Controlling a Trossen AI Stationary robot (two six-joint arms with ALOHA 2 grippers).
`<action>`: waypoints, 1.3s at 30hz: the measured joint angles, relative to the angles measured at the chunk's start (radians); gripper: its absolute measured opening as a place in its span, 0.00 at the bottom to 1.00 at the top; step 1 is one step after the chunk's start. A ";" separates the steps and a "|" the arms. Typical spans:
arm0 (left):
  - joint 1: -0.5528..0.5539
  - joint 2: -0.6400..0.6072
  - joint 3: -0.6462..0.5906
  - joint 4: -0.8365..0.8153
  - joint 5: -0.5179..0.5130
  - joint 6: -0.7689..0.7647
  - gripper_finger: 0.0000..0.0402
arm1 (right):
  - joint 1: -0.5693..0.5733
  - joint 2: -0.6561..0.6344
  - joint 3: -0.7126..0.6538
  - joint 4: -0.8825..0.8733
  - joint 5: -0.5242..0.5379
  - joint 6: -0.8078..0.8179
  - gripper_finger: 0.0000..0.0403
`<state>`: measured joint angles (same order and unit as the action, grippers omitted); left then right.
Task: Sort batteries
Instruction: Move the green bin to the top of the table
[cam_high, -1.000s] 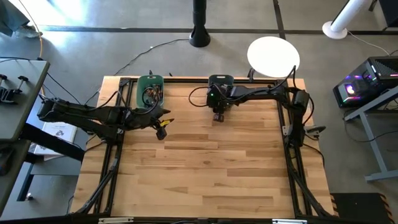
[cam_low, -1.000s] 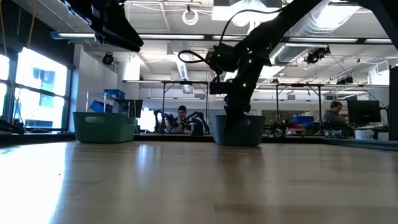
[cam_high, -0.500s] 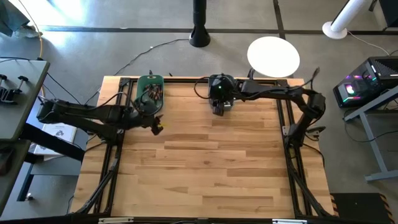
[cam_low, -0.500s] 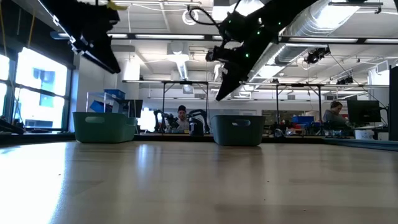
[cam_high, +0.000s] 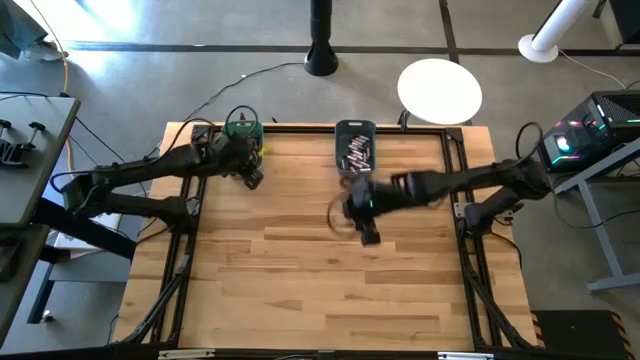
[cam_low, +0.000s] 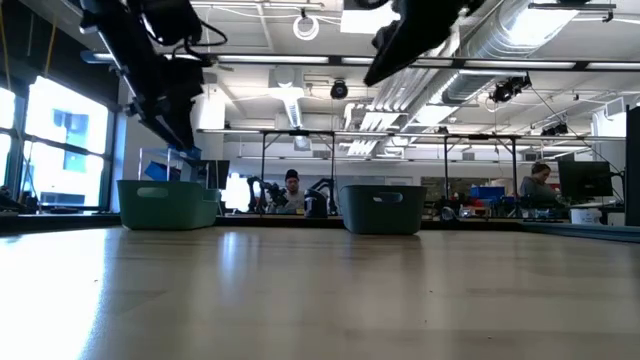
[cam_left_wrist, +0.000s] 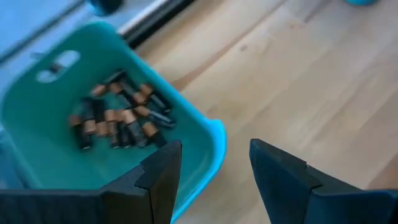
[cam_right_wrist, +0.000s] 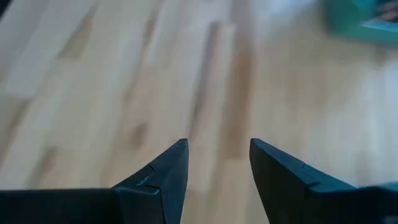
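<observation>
Batteries (cam_left_wrist: 121, 117) heaped in green bin (cam_left_wrist: 37, 155), just beyond empty, open left pincer (cam_left_wrist: 214, 171); right pincer (cam_right_wrist: 217, 168) likewise open.

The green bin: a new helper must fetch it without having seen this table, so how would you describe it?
On the wooden table, look along the far edge, where two small plastic bins stand. The green bin is the one toward the left arm's side, with the left hand just beside it. It holds copper-and-dark batteries, whereas the grey bin holds silvery ones.

Dark jointed arms, black looping cables
</observation>
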<state>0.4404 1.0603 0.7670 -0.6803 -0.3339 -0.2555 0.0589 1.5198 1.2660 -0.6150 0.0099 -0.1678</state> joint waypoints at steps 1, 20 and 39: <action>0.025 0.017 0.000 0.021 0.044 0.024 0.46 | 0.039 0.000 -0.004 -0.022 0.013 0.029 0.41; 0.113 0.316 0.000 0.060 0.141 0.233 0.37 | 0.551 -0.001 -0.006 -0.382 0.523 0.674 0.41; -0.122 0.319 -0.002 0.308 0.160 0.289 0.01 | 0.583 -0.001 -0.006 -0.427 0.591 0.787 0.41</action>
<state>0.3185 1.3788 0.7654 -0.3724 -0.1739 0.0336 0.6423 1.5185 1.2604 -1.0425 0.6004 0.6188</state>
